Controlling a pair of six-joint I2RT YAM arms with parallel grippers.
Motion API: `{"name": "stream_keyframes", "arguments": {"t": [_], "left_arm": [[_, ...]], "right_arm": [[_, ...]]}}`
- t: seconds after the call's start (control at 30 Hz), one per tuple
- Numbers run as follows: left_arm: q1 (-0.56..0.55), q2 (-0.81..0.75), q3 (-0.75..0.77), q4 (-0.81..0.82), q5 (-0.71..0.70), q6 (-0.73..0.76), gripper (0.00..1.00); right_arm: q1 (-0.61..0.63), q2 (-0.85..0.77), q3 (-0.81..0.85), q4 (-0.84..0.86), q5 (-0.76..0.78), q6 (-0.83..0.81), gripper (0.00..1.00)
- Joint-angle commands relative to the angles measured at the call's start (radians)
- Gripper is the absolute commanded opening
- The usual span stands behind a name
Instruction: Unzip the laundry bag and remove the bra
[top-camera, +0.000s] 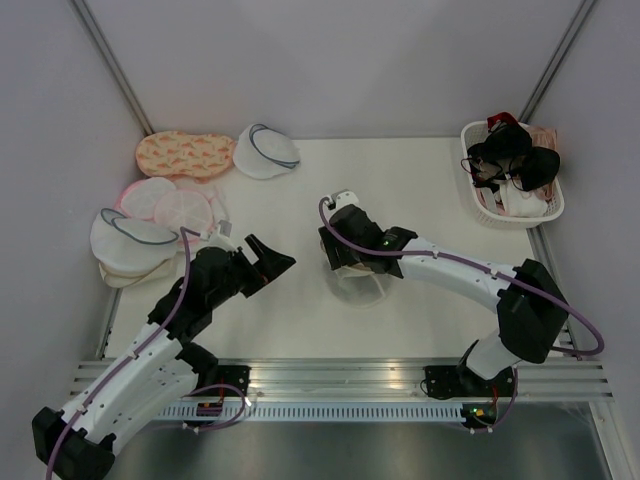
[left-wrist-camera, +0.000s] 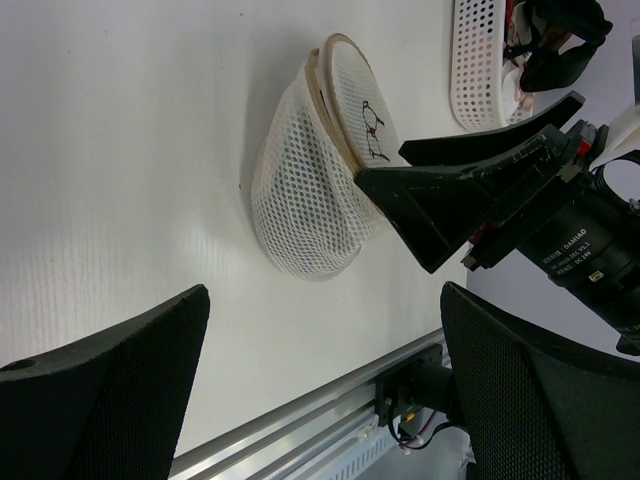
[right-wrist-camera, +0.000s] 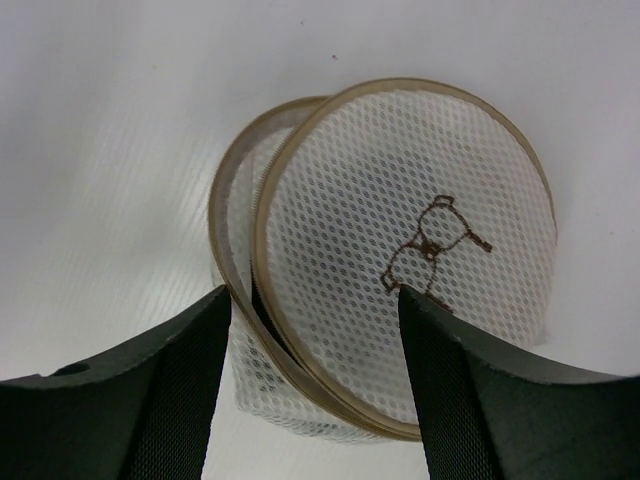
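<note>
The laundry bag (top-camera: 362, 288) lies mid-table, a white mesh drum with a tan rim and a small bra drawing on its flat face (right-wrist-camera: 400, 220). It also shows in the left wrist view (left-wrist-camera: 300, 200). Its zipper is partly open, with a dark gap along the rim. No dark garment shows through the mesh. My right gripper (top-camera: 345, 262) is open and its fingers (right-wrist-camera: 180, 380) straddle the bag's near rim. My left gripper (top-camera: 275, 255) is open and empty, apart from the bag on its right. Black bras (top-camera: 512, 148) lie in the basket at the back right.
A white perforated basket (top-camera: 480, 205) stands at the back right with black and pink-white garments. Pink-rimmed pouches (top-camera: 175, 205), grey-rimmed pouches (top-camera: 130, 238) and an orange patterned pouch (top-camera: 185, 152) lie at the left. Another grey-rimmed pouch (top-camera: 265, 150) lies at the back. A metal rail (top-camera: 340, 375) runs along the near edge.
</note>
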Motion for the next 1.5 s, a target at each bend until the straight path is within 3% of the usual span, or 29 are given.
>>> {"name": "stream_keyframes", "arguments": {"t": [0.0, 0.53, 0.67, 0.9, 1.07, 1.2, 1.3, 1.4, 1.43, 1.47], "left_arm": [[0.003, -0.011, -0.005, -0.01, 0.002, 0.009, 0.99], [0.003, -0.034, -0.008, -0.028, 0.002, 0.014, 0.99], [0.003, -0.042, -0.003, -0.041, -0.004, 0.015, 0.99], [0.003, -0.037, -0.002, -0.045, -0.014, 0.017, 0.99], [0.005, -0.023, -0.002, -0.044, -0.012, 0.018, 0.99], [0.003, -0.017, 0.0, -0.042, -0.011, 0.02, 0.99], [0.005, -0.012, 0.0, -0.042, -0.008, 0.021, 0.99], [0.005, -0.014, 0.0, -0.042, -0.009, 0.021, 0.99], [0.005, -0.014, -0.002, -0.042, -0.008, 0.021, 0.99], [0.005, -0.014, 0.0, -0.042, -0.008, 0.021, 0.99]], "right_arm": [[0.002, 0.031, 0.051, 0.077, -0.05, -0.011, 0.72], [-0.084, 0.025, 0.058, 0.153, 0.059, 0.1, 0.72], [-0.11, 0.082, 0.071, 0.16, 0.005, 0.091, 0.71], [-0.101, 0.118, 0.068, 0.202, -0.227, 0.035, 0.71], [-0.075, 0.125, 0.075, 0.168, -0.23, 0.005, 0.7], [-0.055, 0.166, 0.12, 0.075, -0.141, -0.011, 0.68], [-0.021, 0.21, 0.166, -0.016, -0.025, -0.015, 0.62], [0.003, 0.218, 0.176, -0.065, 0.072, 0.008, 0.45], [0.008, 0.215, 0.176, -0.08, 0.091, 0.012, 0.29], [0.009, 0.206, 0.176, -0.088, 0.133, 0.021, 0.21]]}}
